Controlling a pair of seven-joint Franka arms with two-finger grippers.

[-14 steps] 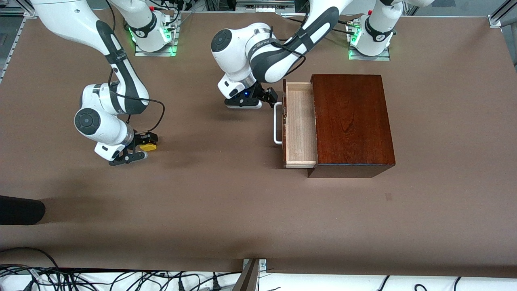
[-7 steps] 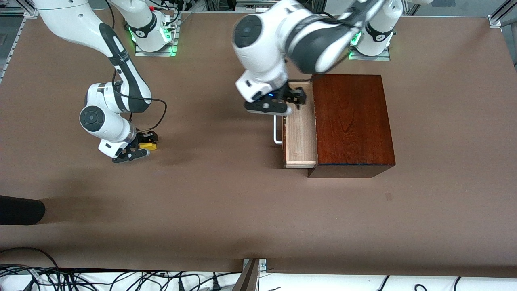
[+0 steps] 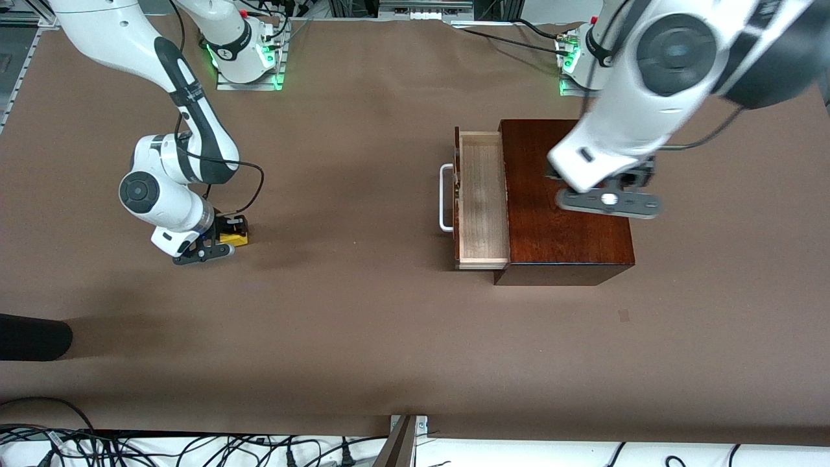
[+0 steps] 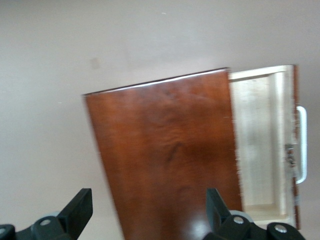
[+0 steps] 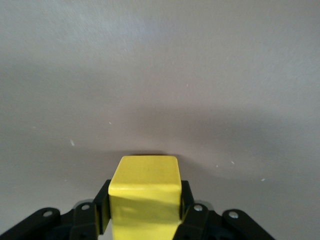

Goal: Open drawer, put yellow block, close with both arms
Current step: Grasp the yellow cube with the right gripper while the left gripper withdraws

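Already the drawer (image 3: 481, 198) stands pulled out of the wooden box (image 3: 565, 194), its pale tray bare, so opening looks done. Between the right gripper's (image 3: 224, 239) fingers sits the yellow block (image 3: 233, 239), clamped and low at the table (image 3: 363, 324), well apart from the drawer. Above the box hangs the left gripper (image 4: 150, 220), fingers spread, holding nothing. Carrying, dropping and the two-armed closing remain.

Even overhead light was bright; soft shadows lay on the table (image 3: 363, 311); the left arm (image 3: 655, 84) blurred above the box (image 3: 583, 246).
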